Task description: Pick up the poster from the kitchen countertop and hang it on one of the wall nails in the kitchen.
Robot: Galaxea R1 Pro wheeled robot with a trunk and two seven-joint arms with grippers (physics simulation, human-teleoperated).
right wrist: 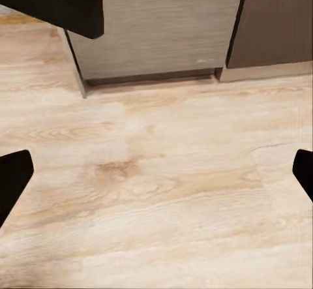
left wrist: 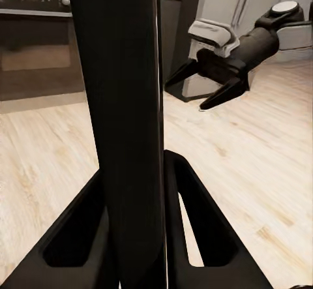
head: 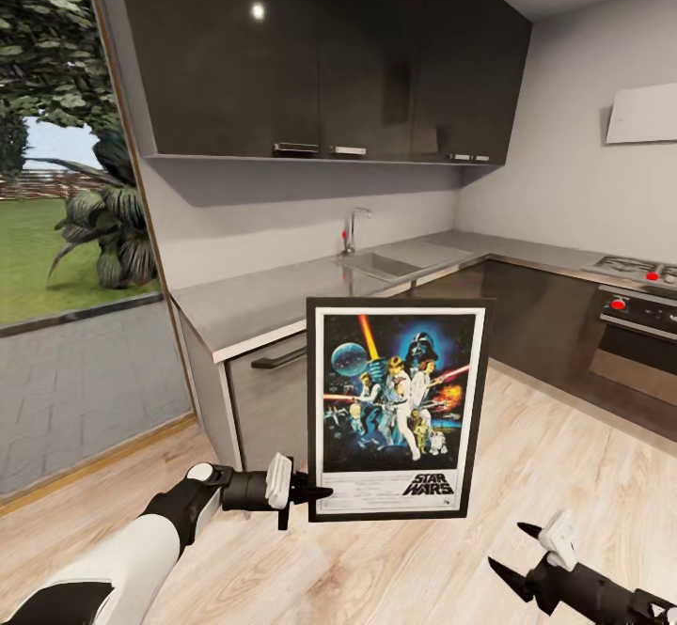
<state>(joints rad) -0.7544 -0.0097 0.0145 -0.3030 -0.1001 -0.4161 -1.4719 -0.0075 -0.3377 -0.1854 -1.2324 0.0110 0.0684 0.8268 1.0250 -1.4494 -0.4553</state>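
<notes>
Left hand (head: 315,493): I have it clenched on the lower left edge of the poster (head: 397,409); in the left wrist view the frame's dark edge (left wrist: 120,126) runs straight up between my fingers (left wrist: 195,217).
Poster: upright, face toward my head camera, lifted off the table (head: 254,310) and hanging over the wooden floor (head: 564,456) in front of the cabinets.
Right hand (head: 527,550): released, fingers spread wide, holding nothing, low and apart from the poster's right side; it also shows across from my left wrist camera (left wrist: 202,87).
Right wrist view: both fingertips at the picture's edges, floor between them, a corner of the poster frame (right wrist: 65,5) near a pale cabinet panel (right wrist: 156,28).
Table: grey L-shaped top with sink (head: 385,263) and tap (head: 353,228), behind the poster.
Surroundings: dark wall cabinets (head: 320,52) above, oven (head: 635,343) and hob to my right, a big window (head: 66,183) with garden plants to my left.
In the way: the poster blocks my sight of the cabinet front behind it.
Nails: too small for me to make out on the grey wall (head: 564,174).
</notes>
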